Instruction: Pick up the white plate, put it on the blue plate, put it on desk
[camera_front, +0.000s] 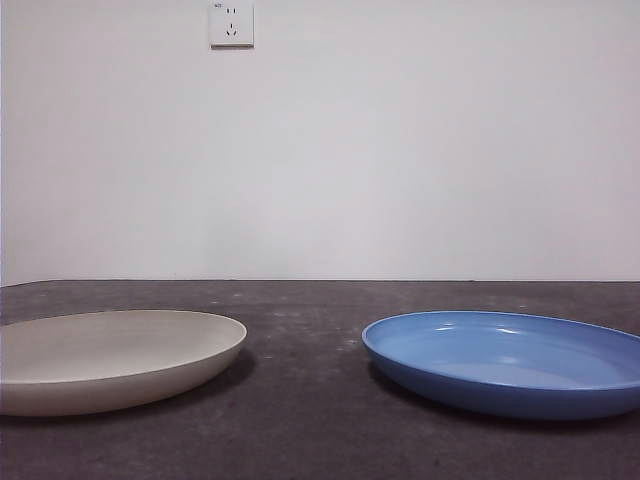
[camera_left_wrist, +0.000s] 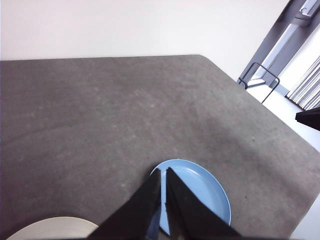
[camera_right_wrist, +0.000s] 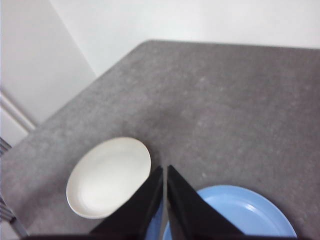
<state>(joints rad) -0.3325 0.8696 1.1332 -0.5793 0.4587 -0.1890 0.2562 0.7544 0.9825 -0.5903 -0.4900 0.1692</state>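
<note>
two plates apart on desk (camera_front: 320, 420); white plate (camera_front: 110, 355) matte; blue plate (camera_front: 510, 360) glossy

The desk (camera_front: 320, 440) is carrying two plates on its dark, speckled top. The white plate (camera_front: 105, 358) is lying at the left and the blue plate (camera_front: 510, 360) at the right, sitting apart.

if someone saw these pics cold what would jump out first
Two wide shallow plates sit side by side, apart, on the dark speckled desk: the white plate to the left in the front view, the glossy blue plate to the right. Both are bare. Neither gripper touches them: the left gripper and right gripper hang high above, jaws shut.
</note>
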